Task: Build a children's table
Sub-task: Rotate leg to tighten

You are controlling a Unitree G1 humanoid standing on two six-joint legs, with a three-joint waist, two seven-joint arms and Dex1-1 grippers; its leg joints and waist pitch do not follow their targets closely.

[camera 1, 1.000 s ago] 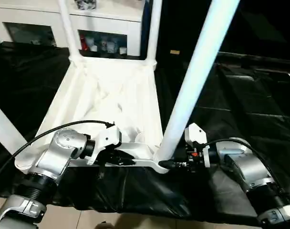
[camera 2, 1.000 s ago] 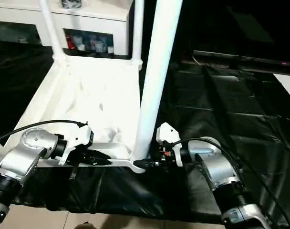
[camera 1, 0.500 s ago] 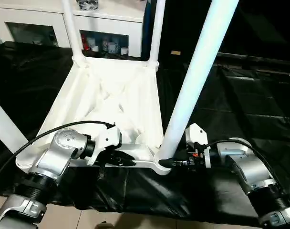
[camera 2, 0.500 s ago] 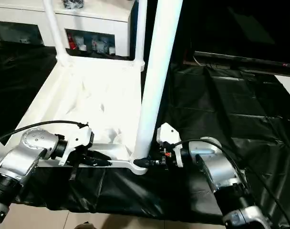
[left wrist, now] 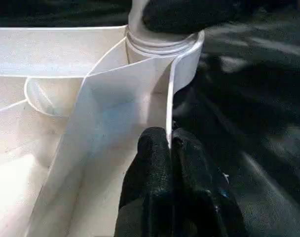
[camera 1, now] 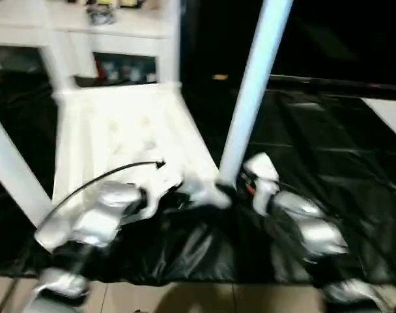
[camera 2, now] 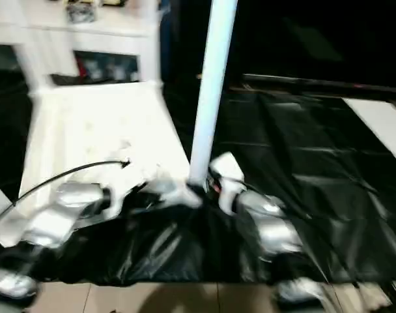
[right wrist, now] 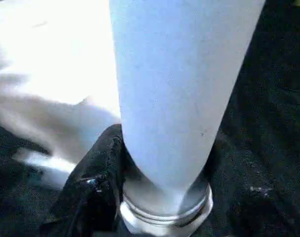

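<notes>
The white children's table [camera 1: 120,130] lies upside down on the black drape with its legs pointing up. The near-right leg [camera 1: 250,98] stands in its corner socket [left wrist: 162,44]. My left gripper [left wrist: 169,148] is shut on the thin front rim of the table top, just beside that socket. At the leg's base, my right gripper [right wrist: 165,163] is closed on the tube, one black finger [right wrist: 98,182] pressed on its side just above the collar. Another leg [camera 1: 12,166] rises at the near left, and two more [camera 1: 172,39] at the far corners.
The black-draped surface [camera 1: 328,143] spreads to the right of the table. Behind it stands a white cabinet [camera 1: 120,62] with small items on its shelves. Pale floor tiles [camera 1: 185,297] show below the drape's front edge, and a cable [camera 1: 113,173] loops over my left forearm.
The whole picture has swung and blurred, so the camera moved. My right gripper's fingers have drawn in around the leg's base. The left grip on the rim is unchanged.
</notes>
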